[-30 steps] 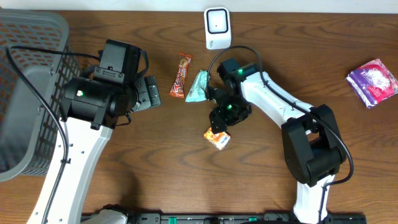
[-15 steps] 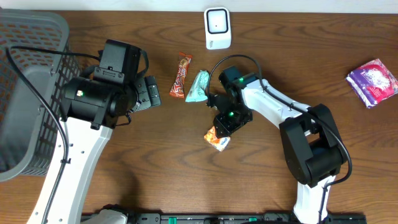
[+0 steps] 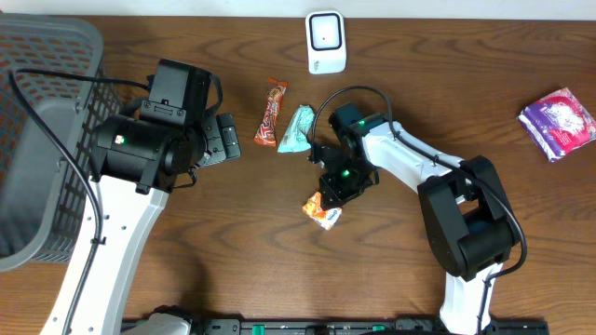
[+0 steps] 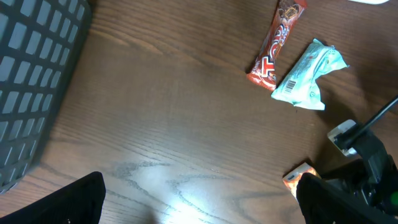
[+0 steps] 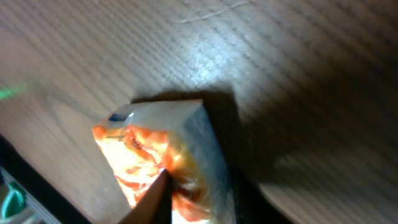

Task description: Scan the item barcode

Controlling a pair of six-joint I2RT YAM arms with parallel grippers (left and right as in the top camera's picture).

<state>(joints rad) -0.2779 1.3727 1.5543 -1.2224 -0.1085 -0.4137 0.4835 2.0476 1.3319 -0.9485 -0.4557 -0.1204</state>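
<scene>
The brown wooden surface fills the overhead view. A grey mesh basket sits at its left edge. The left arm hangs beside the basket, and its claw stands wide with only bare wood between the fingers. The right arm reaches in from the lower right towards the middle of the surface.

A white scanner stands at the far edge, top centre. A purple packet lies well apart on the far right. A teal packet lies near the middle, just beside a red candy bar on its left.

The orange packet lies in the middle of the surface, below the teal packet and well short of the scanner. The right claw is down over its upper end. The right wrist view shows the packet close up with a dark finger across its lower edge. Whether the claw has a hold on it cannot be told.
</scene>
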